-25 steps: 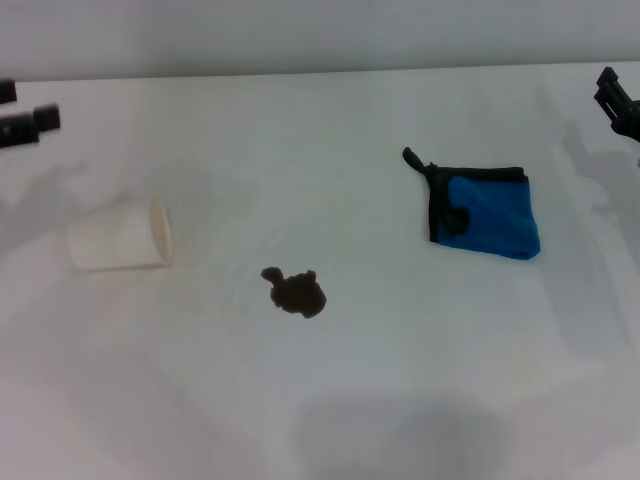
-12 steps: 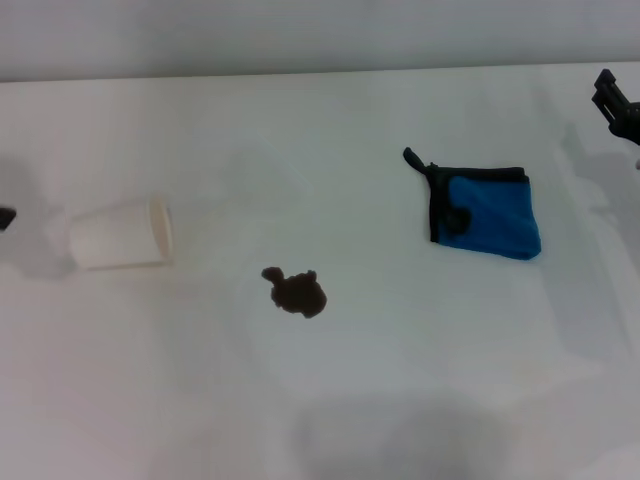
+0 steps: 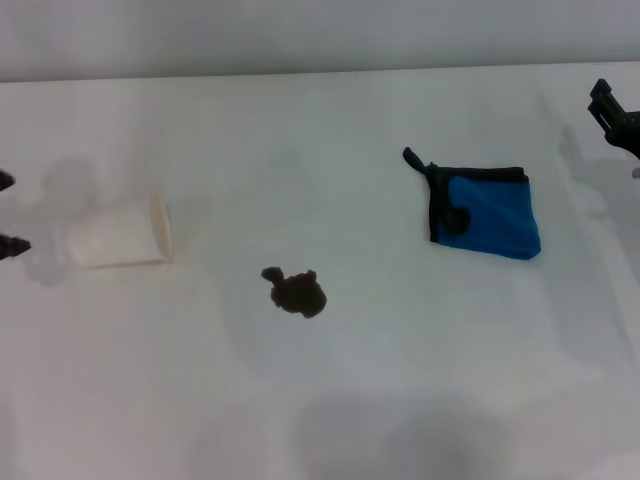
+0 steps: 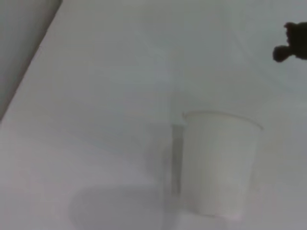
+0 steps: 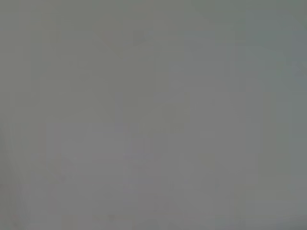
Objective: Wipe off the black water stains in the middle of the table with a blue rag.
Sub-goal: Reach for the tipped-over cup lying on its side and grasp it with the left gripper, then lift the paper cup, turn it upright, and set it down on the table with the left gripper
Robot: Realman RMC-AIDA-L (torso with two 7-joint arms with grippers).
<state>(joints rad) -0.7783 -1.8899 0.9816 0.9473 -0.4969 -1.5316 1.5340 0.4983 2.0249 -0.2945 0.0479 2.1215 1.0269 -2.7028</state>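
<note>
The black water stains [image 3: 295,291] lie near the middle of the white table [image 3: 330,130], and one end of them shows in the left wrist view [image 4: 291,46]. The blue rag [image 3: 486,213] with black edging lies flat to the right of the stains, its loop pointing to the far side. My left gripper [image 3: 8,212] is at the left edge of the head view, open, its two fingertips [image 3: 14,245] apart just left of the cup. My right gripper [image 3: 617,116] hangs at the right edge, beyond the rag and apart from it. The right wrist view shows only plain grey.
A white paper cup [image 3: 121,238] lies on its side at the left, mouth toward the stains; it also shows in the left wrist view [image 4: 220,163]. The table's far edge meets a grey wall [image 3: 320,35].
My left gripper has come down from the far left of the table to just left of the cup. The right gripper has shifted slightly. Rag, stains and cup have not moved.
</note>
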